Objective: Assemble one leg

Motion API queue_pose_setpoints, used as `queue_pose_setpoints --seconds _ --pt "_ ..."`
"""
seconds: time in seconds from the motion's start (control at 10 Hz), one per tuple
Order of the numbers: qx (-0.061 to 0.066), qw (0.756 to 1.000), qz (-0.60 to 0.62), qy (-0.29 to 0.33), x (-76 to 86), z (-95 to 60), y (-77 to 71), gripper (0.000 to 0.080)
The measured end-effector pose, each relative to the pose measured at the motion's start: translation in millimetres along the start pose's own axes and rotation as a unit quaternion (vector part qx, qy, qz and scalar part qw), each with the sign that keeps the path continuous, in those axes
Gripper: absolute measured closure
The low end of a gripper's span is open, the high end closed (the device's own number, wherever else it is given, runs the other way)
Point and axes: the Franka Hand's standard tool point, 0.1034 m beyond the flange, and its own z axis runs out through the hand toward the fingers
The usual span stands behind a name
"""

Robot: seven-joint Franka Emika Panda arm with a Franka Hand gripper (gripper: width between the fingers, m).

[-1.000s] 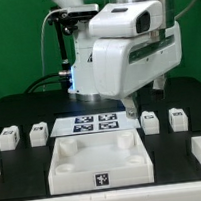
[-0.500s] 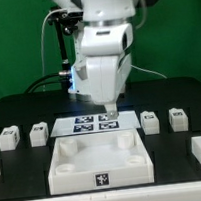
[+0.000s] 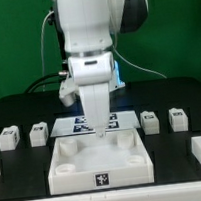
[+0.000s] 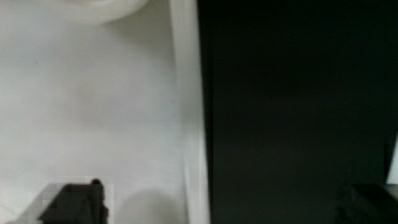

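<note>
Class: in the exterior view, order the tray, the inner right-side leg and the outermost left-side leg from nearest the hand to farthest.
1. Tray, centre, right by the hand.
2. Inner leg, on the exterior view's right.
3. Outermost leg, at the exterior view's far left.

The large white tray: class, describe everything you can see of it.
The tray is large, white, square and plastic-looking, with a raised rim, sunken middle and round corner sockets. A black-and-white marker tag sits on its front wall. It lies flat on the black table, before the marker board. The open gripper hangs over its far edge; contact unclear.
</note>
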Motion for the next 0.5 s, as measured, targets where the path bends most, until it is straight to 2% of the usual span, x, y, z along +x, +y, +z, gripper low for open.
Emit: queue_pose_setpoints --seconds 0.1,0.4,0.5 --pt "-0.007 1.000 -0.008 0.002 -3.7 7.1 2.2 0.0150" --pt "-0.002 1.000 -0.003 0.003 -6.7 13.1 -0.8 0.0150" --pt "-0.002 1.000 -0.003 0.003 -6.8 13.2 -0.9 0.0261"
